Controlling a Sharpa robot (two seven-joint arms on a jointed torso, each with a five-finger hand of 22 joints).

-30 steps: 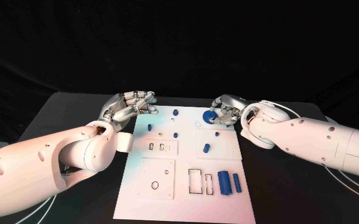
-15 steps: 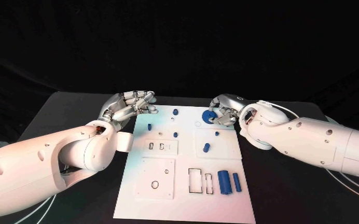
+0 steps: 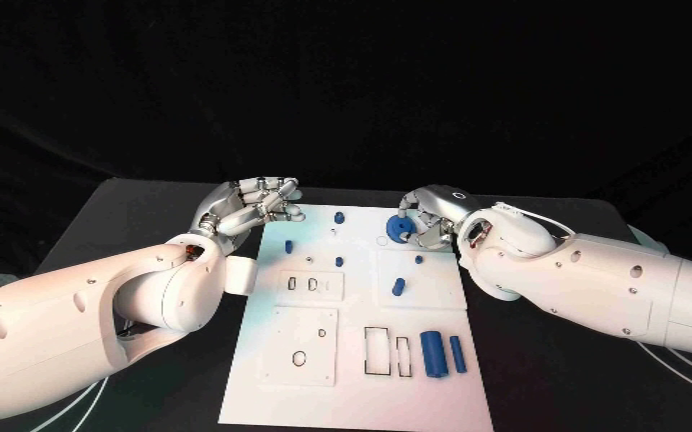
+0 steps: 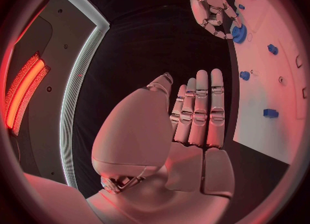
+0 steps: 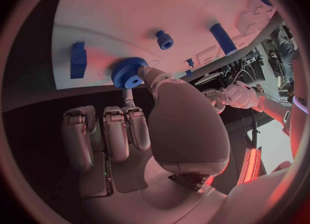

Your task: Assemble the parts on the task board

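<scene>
- The right hand [image 3: 430, 214] reaches over the far right part of the task board [image 3: 361, 372] and pinches the blue gear [image 3: 400, 225] between thumb and a finger; its other fingers are curled beside it.
- The gear sits at the board's far right area; whether it touches the surface I cannot tell.
- The left hand [image 3: 248, 206] hovers just off the board's far left corner, empty, fingers loosely bent and held close together.
- On the board's near right lie two blue cylinders [image 3: 433, 352], side by side.
- The black worktop [image 3: 130, 217] carries the board.
</scene>
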